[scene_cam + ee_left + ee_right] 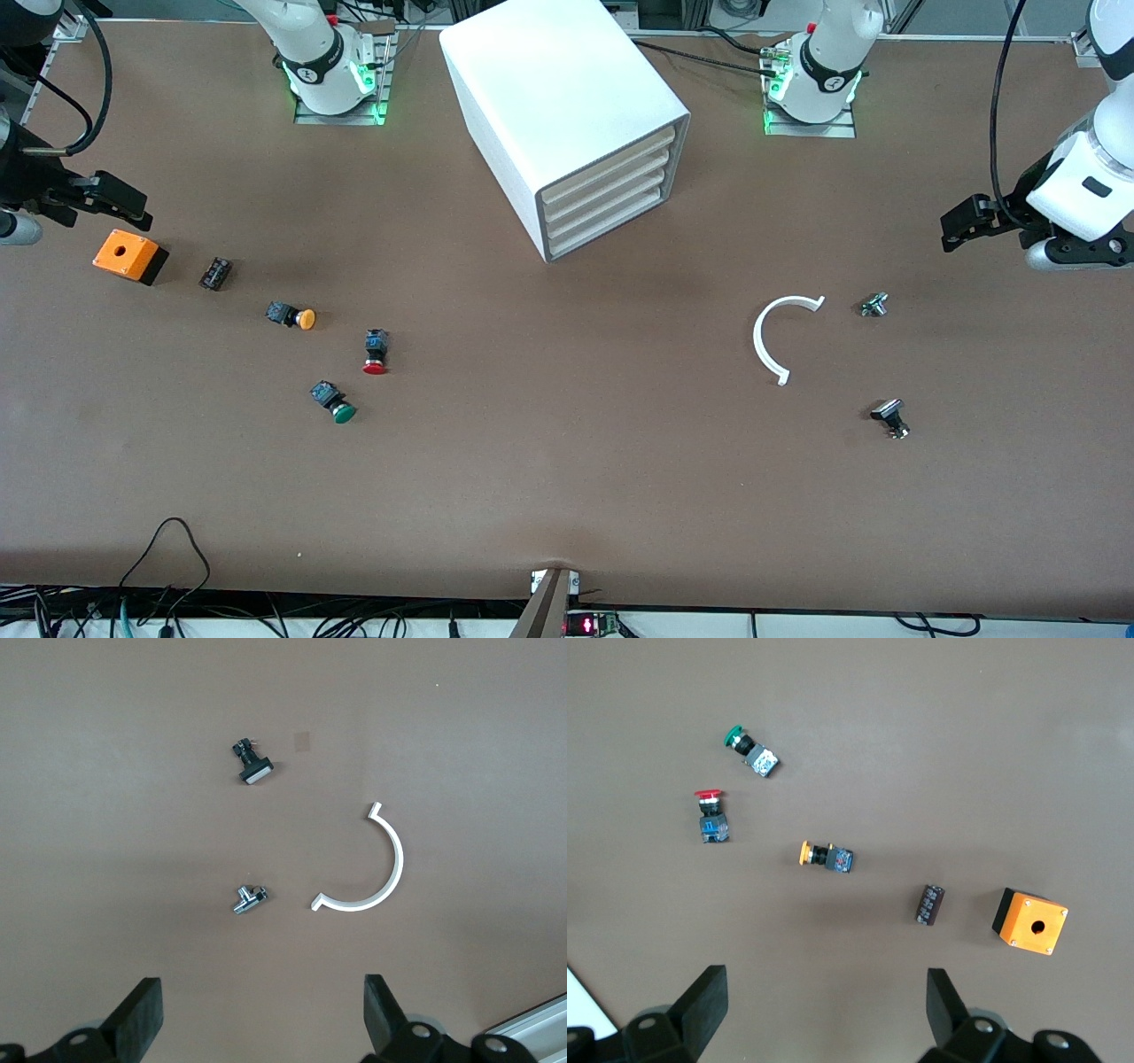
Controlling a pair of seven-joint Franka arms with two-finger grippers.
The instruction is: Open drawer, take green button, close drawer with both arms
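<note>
The white cabinet stands near the robots' bases with all four drawers shut. The drawer is the lowest one. The green-capped button lies on its side on the table toward the right arm's end, nearer the front camera than the cabinet; it also shows in the right wrist view. My right gripper is open and empty over the table by the orange box; its own view shows it too. My left gripper is open and empty at the left arm's end, also in its own view.
A red-capped button, an orange-capped button, a small black block and an orange box lie near the green one. A white arc and two small metal parts lie toward the left arm's end.
</note>
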